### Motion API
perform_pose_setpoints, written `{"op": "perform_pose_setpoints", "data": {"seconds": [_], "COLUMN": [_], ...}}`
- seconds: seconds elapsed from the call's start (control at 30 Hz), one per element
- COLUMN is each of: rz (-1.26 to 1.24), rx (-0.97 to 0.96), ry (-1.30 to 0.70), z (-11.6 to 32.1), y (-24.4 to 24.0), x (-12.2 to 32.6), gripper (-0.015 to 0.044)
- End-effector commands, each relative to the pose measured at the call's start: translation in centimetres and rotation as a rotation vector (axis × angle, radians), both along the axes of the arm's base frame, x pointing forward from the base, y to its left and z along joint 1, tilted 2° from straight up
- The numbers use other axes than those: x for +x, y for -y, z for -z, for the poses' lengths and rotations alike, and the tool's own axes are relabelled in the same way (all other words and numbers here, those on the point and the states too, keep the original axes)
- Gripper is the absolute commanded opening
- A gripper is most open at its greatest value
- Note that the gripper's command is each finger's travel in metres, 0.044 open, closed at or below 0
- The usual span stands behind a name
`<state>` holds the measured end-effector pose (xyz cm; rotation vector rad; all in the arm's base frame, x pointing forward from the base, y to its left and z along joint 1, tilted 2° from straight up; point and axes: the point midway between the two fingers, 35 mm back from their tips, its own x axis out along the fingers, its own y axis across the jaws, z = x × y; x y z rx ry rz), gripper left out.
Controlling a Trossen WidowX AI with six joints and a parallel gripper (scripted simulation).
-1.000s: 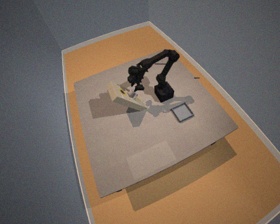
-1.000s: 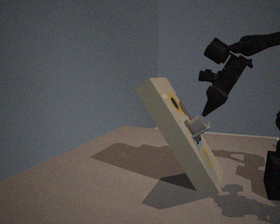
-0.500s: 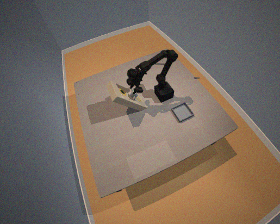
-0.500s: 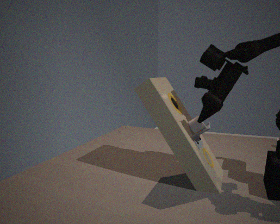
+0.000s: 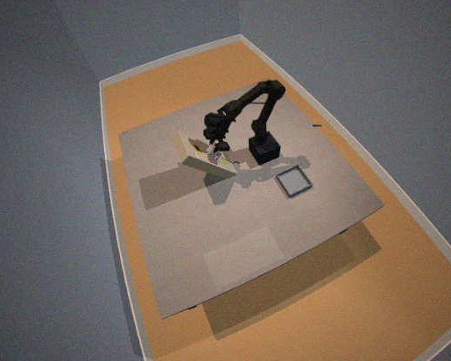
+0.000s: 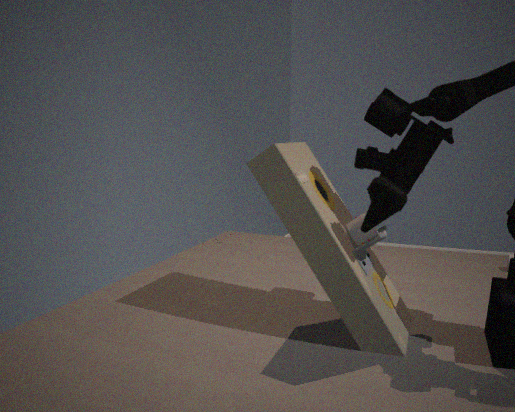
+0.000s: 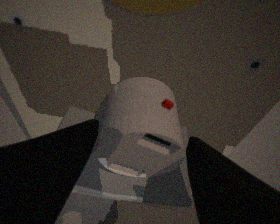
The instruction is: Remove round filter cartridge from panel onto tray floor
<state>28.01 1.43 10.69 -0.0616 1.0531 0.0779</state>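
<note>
The cartridge (image 5: 210, 149) (image 6: 356, 226) (image 7: 140, 110), a pale grey cylinder with a red mark and two narrow slots on its face, stands out from the sloping service panel (image 5: 207, 168) (image 6: 319, 252). A small grey bracket (image 6: 373, 242) is just below it. My gripper (image 5: 216, 145) (image 6: 364, 229) (image 7: 143, 135) is open, with its black fingers on either side of the cylinder. A narrow gap shows at the right finger in the wrist view; contact at the left finger is unclear. The shallow square tray (image 5: 301, 191) with dark rims lies on the table away from the panel.
A yellow ring (image 6: 312, 181) (image 7: 155, 7) around a dark round opening is higher on the panel. Another yellow ring (image 6: 377, 283) is lower down. The arm base (image 5: 264, 148) (image 6: 507, 317) stands in front of the panel. Shadows cross the panel face and table.
</note>
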Motion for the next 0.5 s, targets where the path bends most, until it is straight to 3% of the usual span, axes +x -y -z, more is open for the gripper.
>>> {"op": "perform_pose_setpoints", "data": {"seconds": [0.0,0.2,0.47], "rz": [0.000,0.000,-0.001], "rx": [0.000,0.000,0.001], "ry": [0.001,0.001,0.001], "z": [-0.1,-0.1,-1.1], "y": [0.0,0.0,-0.1], "x": [0.0,0.0,0.7], "gripper": [0.0238,0.0198,0.0000]}}
